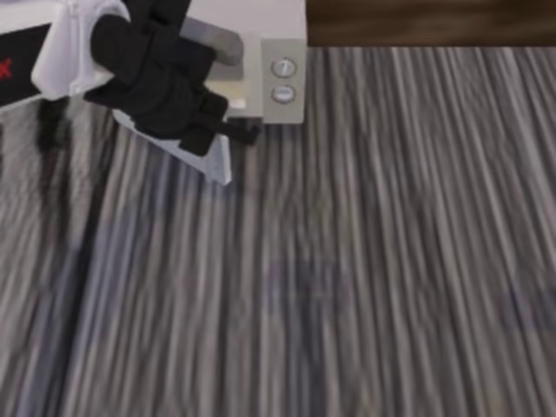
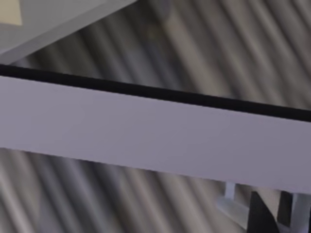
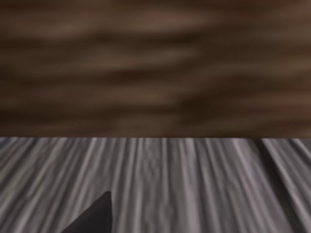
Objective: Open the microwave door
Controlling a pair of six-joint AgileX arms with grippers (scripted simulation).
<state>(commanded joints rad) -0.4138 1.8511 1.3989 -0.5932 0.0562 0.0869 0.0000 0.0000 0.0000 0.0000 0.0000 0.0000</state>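
Observation:
The light-grey microwave (image 1: 261, 26) stands at the table's far left, its two-knob panel (image 1: 283, 80) facing me. The microwave door (image 1: 213, 165) is swung out from the body, and a strip of cream interior (image 1: 233, 94) shows behind it. My left gripper (image 1: 248, 132) reaches over the door's free end from the left. In the left wrist view the door (image 2: 146, 131) crosses as a wide pale band, and a dark finger (image 2: 260, 218) sits against the thin handle (image 2: 233, 206), shut on it. Of my right gripper only one dark fingertip (image 3: 97, 213) shows, over bare table.
A dark brown wooden surface (image 1: 430, 22) borders the table's far edge to the right of the microwave and fills the upper half of the right wrist view (image 3: 155, 68). Striped grey tabletop (image 1: 365, 278) spreads across the middle and right.

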